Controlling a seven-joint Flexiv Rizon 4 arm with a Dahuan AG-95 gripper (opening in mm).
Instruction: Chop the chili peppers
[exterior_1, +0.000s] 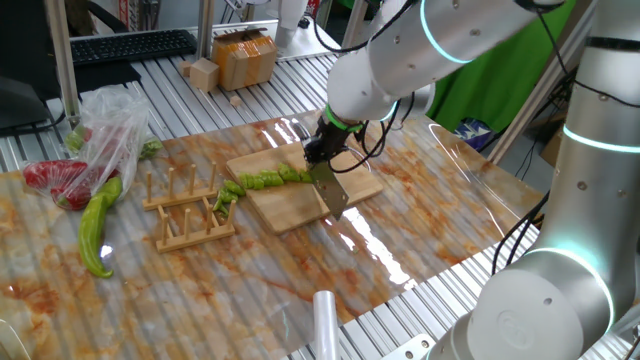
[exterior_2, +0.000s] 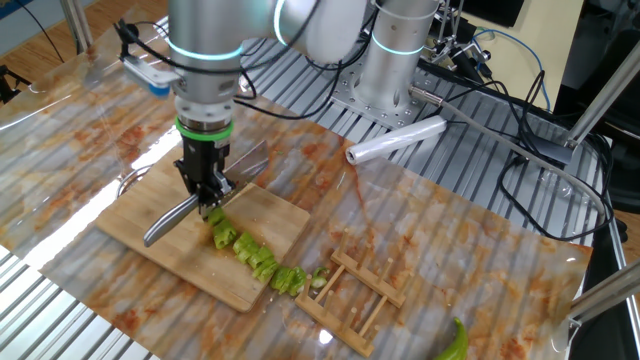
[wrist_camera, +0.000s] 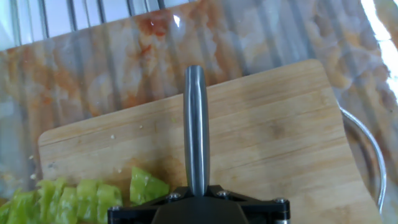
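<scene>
Chili peppers (exterior_2: 255, 258) lie cut in chunks on your cutting board (exterior_2: 170, 250) — gripper (exterior_2: 205, 185) clamped on knife (exterior_2: 170, 222), blade at row's end.

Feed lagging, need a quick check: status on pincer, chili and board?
Pincer shut on knife, blade down at the cut end. Chili pieces in a row on cutting board. Nothing blocking the blade.

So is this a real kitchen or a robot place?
Probably a robot lab dressed up as a kitchen. The cutting board sits on a metal slatted workbench, cables trail behind, and a keyboard is nearby.
</scene>
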